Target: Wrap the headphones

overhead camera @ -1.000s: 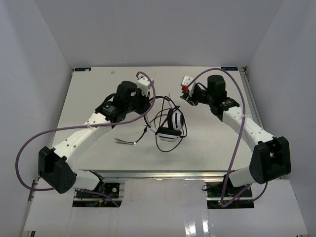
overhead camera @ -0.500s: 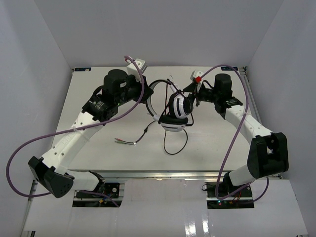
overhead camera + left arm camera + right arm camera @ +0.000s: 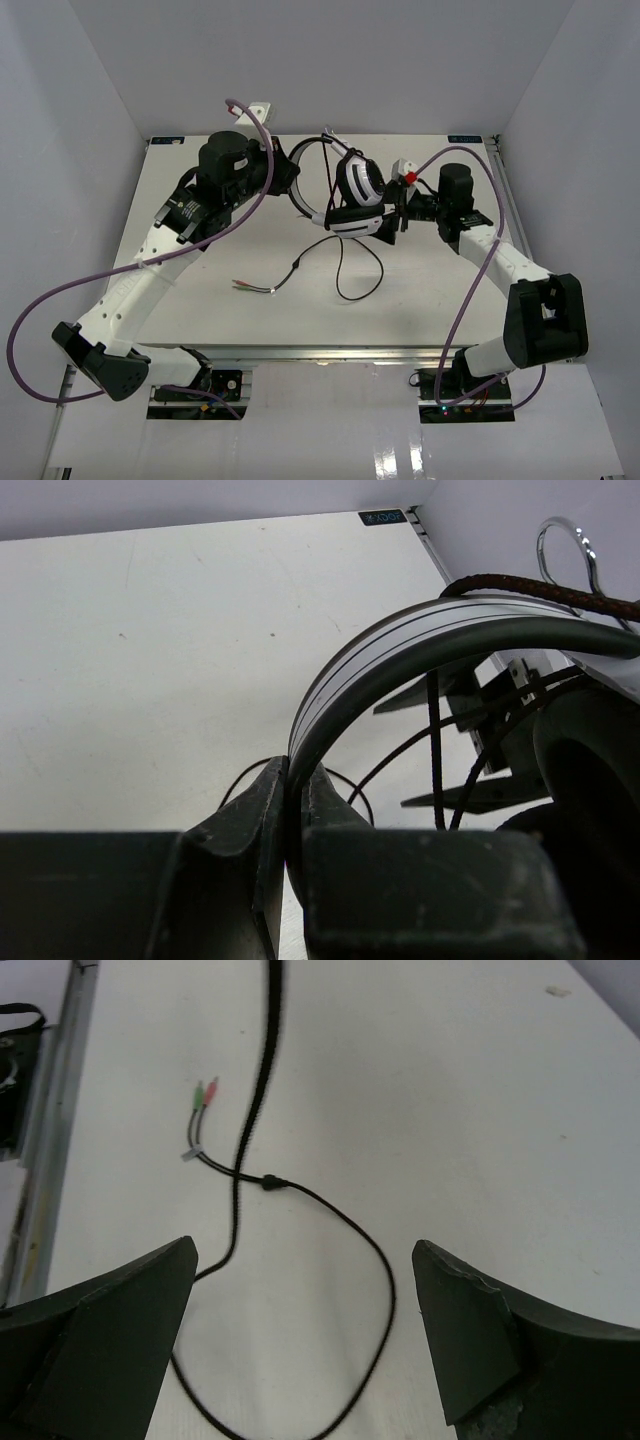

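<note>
Left gripper [image 3: 290,800]: jaws pinched tight on the black headband [image 3: 420,645]. The headphones [image 3: 352,190] hang clear of the table [image 3: 430,290], arching away from that grip.
Right gripper [image 3: 303,1255]: jaws spread wide with nothing between them. The lower ear cup [image 3: 355,222] sits above them.
Cord [image 3: 372,1260]: it drops below the right jaws and loops on the table. The coloured plugs [image 3: 205,1093] lie well ahead of them, off to one side.
Handling: light, I'd judge. The band looks stiff but springy, and the cups are free to swing. The cord is thin, limp and likely to slip or kink, so take it close under the cup and feed it round without tugging the joint.
Hard to see: where the cord leaves the cup is masked in the top view. The near cup in the left wrist view is a dark blur. I can't tell whether any turn is already wound.
</note>
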Available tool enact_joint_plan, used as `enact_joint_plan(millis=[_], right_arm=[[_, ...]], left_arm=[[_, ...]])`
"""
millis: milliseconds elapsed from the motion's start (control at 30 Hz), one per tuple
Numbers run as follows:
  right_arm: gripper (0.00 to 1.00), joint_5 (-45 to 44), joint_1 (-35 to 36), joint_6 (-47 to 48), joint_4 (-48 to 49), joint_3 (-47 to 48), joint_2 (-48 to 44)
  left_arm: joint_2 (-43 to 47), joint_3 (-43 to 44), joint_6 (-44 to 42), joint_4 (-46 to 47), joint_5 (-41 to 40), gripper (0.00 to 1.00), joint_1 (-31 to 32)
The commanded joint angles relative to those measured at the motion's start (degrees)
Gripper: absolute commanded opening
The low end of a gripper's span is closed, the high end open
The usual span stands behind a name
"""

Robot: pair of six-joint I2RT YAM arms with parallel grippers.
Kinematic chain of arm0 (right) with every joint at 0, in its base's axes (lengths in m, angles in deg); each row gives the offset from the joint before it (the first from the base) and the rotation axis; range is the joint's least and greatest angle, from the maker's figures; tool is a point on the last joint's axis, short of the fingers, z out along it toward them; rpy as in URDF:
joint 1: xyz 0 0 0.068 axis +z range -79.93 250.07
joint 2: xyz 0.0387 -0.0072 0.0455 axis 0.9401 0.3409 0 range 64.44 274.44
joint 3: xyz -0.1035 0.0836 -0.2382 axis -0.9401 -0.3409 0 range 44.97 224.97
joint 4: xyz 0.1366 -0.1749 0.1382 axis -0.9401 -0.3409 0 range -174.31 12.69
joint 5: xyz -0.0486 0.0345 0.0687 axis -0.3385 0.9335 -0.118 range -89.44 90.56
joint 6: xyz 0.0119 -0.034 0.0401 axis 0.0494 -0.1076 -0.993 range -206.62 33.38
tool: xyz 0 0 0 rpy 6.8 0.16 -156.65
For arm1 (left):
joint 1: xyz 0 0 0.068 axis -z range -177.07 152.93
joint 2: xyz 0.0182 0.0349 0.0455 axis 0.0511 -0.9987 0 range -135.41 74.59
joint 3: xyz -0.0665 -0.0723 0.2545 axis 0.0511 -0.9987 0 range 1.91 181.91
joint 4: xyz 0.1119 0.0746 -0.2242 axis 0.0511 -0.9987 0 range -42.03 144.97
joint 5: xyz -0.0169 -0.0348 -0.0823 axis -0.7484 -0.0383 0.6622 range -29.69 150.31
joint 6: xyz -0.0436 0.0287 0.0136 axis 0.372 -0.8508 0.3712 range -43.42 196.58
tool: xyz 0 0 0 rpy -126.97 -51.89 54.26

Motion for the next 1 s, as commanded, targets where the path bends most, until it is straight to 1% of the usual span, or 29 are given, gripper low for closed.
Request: enact_joint_plan(millis=[0,67,133,200,267,367,433,467,500,600,633,667,733,800,867,967], right_arm=[[0.94,7.0,4.5,-9.6,13.8,-2.2,-1.2],[0.94,5.4,6.1,-12.2,15.5,-2.7,-0.5],[0.94,0.9,7.9,-15.7,21.2,-3.8,-0.1],[0.95,-2.0,8.4,-22.4,26.5,-4.9,1.1],[0.95,-5.1,8.5,-25.3,30.5,-4.4,2.5],[0.96,-5.7,8.5,-27.3,33.0,-3.2,4.9],[1.00,-3.9,8.9,-28.5,34.9,-2.5,6.2],[0.98,-3.2,9.3,-29.0,35.9,-2.6,6.5],[0.93,-1.7,9.8,-29.7,37.1,-3.5,6.5],[0.82,0.6,12.8,-30.4,40.8,-7.0,6.4],[0.76,1.5,13.8,-31.4,42.9,-8.3,6.3],[0.70,2.4,14.7,-32.8,45.7,-9.6,6.2],[0.50,3.7,15.9,-34.9,50.1,-11.2,5.7],[0.36,4.4,16.3,-35.0,50.3,-12.0,4.9],[0.26,4.3,16.2,-34.2,49.5,-14.0,2.8],[0.21,3.0,16.5,-28.9,43.8,-16.0,-0.3]], left_arm=[[1.9,4.1,5.5,3.4,0.0,0.00,0.1],[1.9,4.3,6.2,3.6,0.0,0.00,0.1],[1.8,4.4,6.7,3.7,0.2,0.00,0.1],[1.8,4.6,7.3,3.8,0.4,0.00,0.1],[1.9,4.7,7.9,3.9,0.5,0.00,0.1],[1.9,5.1,9.4,4.3,0.3,0.00,0.1],[1.7,5.8,10.7,4.6,-0.2,0.00,0.1],[1.5,6.1,11.3,4.8,-0.6,0.00,0.1],[1.5,6.2,13.0,5.0,-1.7,0.00,0.1],[1.4,4.9,18.1,8.3,-4.7,0.00,0.1],[1.5,4.3,19.9,9.5,-5.7,0.00,0.1],[1.5,4.0,21.6,10.4,-6.8,0.00,0.1],[1.0,3.5,24.3,11.3,-9.0,0.00,0.1],[1.0,3.7,25.7,11.4,-11.4,0.00,0.1],[1.3,4.0,26.3,11.4,-16.7,0.00,0.1],[2.0,4.1,27.5,11.4,-23.6,0.00,0.1]])
